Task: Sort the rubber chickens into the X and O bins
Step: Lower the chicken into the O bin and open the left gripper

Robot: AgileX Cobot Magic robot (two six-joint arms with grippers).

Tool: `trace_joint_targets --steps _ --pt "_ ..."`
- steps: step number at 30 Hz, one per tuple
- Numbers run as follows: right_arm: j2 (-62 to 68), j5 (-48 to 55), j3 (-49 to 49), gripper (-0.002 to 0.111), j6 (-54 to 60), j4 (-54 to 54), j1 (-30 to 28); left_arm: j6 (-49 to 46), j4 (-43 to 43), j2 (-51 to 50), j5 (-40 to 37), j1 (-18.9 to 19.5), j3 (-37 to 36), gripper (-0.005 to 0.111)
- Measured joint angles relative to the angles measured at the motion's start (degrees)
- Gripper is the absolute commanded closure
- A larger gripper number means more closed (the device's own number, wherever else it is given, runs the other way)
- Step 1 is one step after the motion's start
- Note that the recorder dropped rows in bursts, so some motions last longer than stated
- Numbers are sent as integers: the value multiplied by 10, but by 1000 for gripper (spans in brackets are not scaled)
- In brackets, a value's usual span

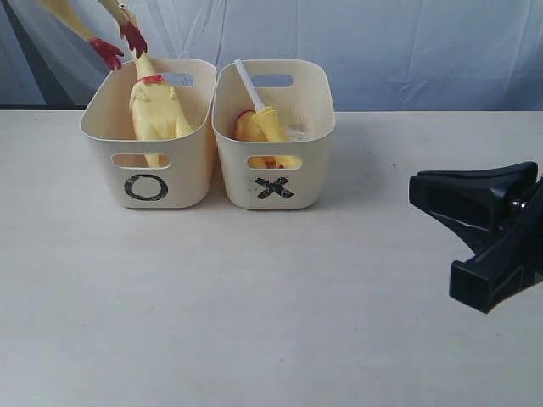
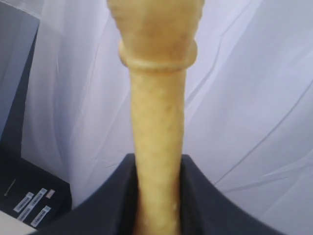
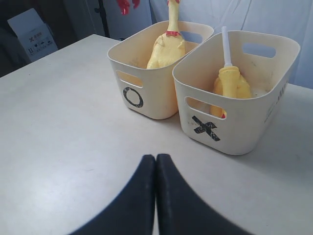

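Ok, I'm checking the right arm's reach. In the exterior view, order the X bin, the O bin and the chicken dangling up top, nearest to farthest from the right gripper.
1. X bin, the right-hand tub, nearest the right gripper.
2. O bin, just left of the X bin.
3. Dangling chicken, above the O bin's far left corner, farthest.

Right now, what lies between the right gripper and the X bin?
Nothing. In the right wrist view, only bare table separates the shut right gripper from the X bin.
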State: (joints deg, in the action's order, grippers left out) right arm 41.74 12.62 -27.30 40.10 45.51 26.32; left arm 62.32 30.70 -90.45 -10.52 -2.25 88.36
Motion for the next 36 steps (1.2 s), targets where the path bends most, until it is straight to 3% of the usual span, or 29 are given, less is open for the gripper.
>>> trace_joint_targets --steps 6,20,36 --pt "0 1 0 108 0 0 0 6 -2 -68 63 1 0 107" --pt "0 1 0 108 0 0 0 3 28 -167 89 1 0 107" --pt "0 2 0 108 0 0 0 1 51 -188 20 -71 0 107"
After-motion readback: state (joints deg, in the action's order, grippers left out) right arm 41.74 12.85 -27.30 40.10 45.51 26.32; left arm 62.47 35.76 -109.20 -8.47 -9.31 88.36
